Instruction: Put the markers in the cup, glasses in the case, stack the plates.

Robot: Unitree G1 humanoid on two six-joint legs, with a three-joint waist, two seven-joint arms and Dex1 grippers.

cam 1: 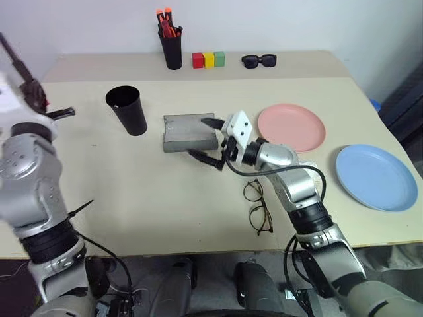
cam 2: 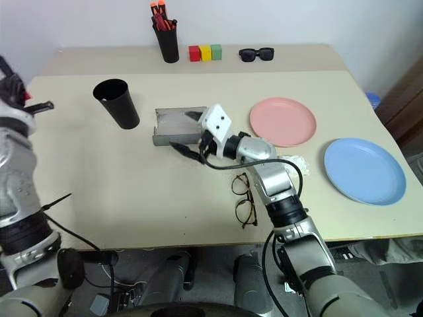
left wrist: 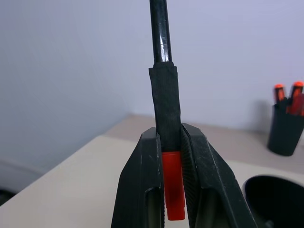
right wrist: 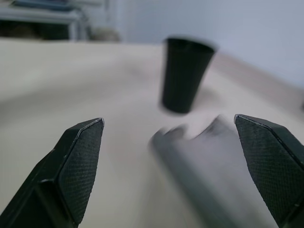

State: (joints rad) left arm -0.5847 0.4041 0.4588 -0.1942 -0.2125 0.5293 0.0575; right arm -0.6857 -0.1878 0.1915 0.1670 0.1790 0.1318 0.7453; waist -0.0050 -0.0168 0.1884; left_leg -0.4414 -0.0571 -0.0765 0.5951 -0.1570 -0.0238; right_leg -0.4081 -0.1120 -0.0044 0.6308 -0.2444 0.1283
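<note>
Marker (left wrist: 160, 28), slim, black, seemingly red-ended, clamped in left pincer (left wrist: 172, 156)

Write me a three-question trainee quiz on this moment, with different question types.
1. True or false: the pink plate is stacked on the blue plate.
2. What is the left gripper clamping? A) a black marker B) the glasses C) a coloured block
3. Which gripper is open next to the grey case?

Key:
1. False; the plates lie apart on the table.
2. A
3. The right gripper.
</note>
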